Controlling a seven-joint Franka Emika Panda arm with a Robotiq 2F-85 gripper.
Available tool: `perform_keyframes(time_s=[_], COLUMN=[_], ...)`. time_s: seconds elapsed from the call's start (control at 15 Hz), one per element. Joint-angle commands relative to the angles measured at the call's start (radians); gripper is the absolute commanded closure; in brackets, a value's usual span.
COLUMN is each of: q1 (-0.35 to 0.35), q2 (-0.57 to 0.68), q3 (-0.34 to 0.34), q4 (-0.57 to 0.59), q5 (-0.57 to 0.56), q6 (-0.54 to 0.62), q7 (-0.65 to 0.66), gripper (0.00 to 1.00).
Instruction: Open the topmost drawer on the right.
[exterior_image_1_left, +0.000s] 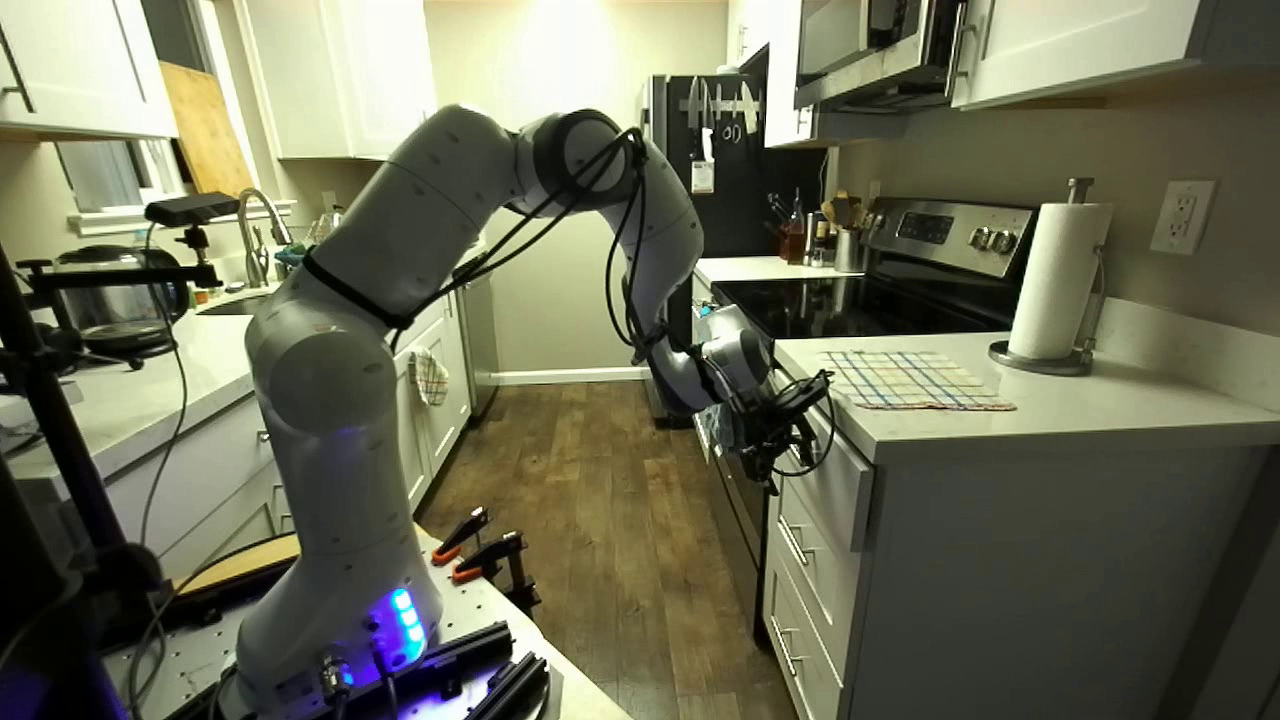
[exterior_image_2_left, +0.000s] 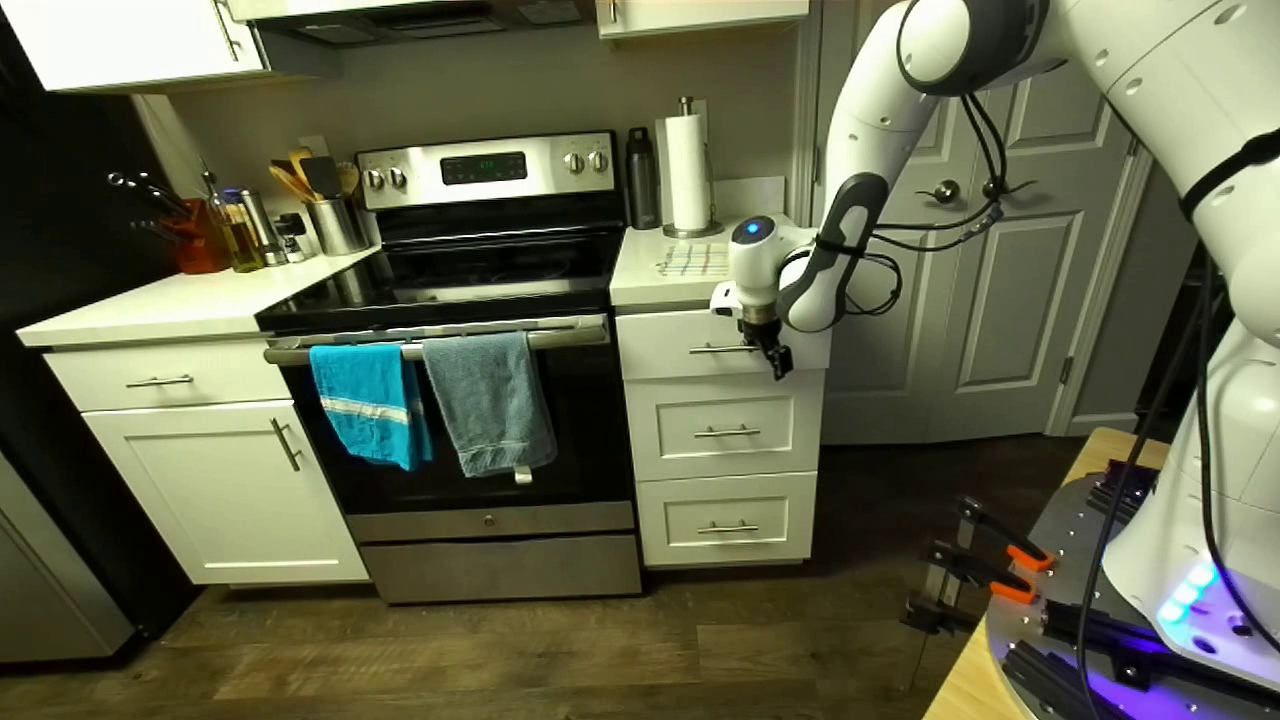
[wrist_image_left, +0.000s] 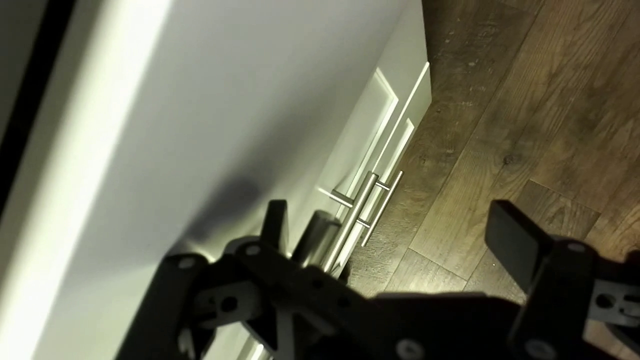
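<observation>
The topmost drawer (exterior_image_2_left: 655, 350) is sitting directly beneath the pale counter (exterior_image_2_left: 640, 270), just right of the stove (exterior_image_2_left: 470, 262) as you are seeing it in an exterior view. Its shallow, wide front is presenting a plain, flat white face, whereas the two deeper drawer fronts (exterior_image_2_left: 675, 440) below are displaying recessed panels. A slim metal handle (exterior_image_2_left: 715, 349) is running horizontally across that face, its right end reaching the dark outline of your gripper (wrist_image_left: 392, 225). In the wrist view you are holding the fingers (wrist_image_left: 510, 245) released and well apart; the brushed-grey handle is lying between them, close beside the finger nearer the drawer's face. Whether those two are touching is not showing clearly. A soft, dark shadow is falling across the white front.
</observation>
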Motion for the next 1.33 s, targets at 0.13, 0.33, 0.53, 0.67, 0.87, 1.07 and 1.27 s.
perform_keyframes(time_s=[0.13, 0.33, 0.53, 0.67, 0.87, 1.07, 1.27], q1=[0.021, 0.024, 0.023, 0.021, -0.015, -0.015, -0.015], q2=[0.006, 0.004, 0.003, 0.002, -0.002, -0.002, -0.002], q3=[0.049, 0.042, 0.032, 0.031, 0.005, 0.005, 0.005], q4=[-0.103, -0.105, -0.105, -0.105, 0.002, 0.001, 0.001], q5=[-0.063, -0.118, -0.191, -0.233, -0.241, -0.254, -0.254], q6=[0.019, 0.026, 0.068, 0.07, -0.001, -0.001, -0.001], q7=[-0.02, -0.013, 0.005, 0.007, 0.004, 0.004, 0.004], gripper=[0.0, 0.0, 0.0, 0.0, 0.0, 0.0, 0.0])
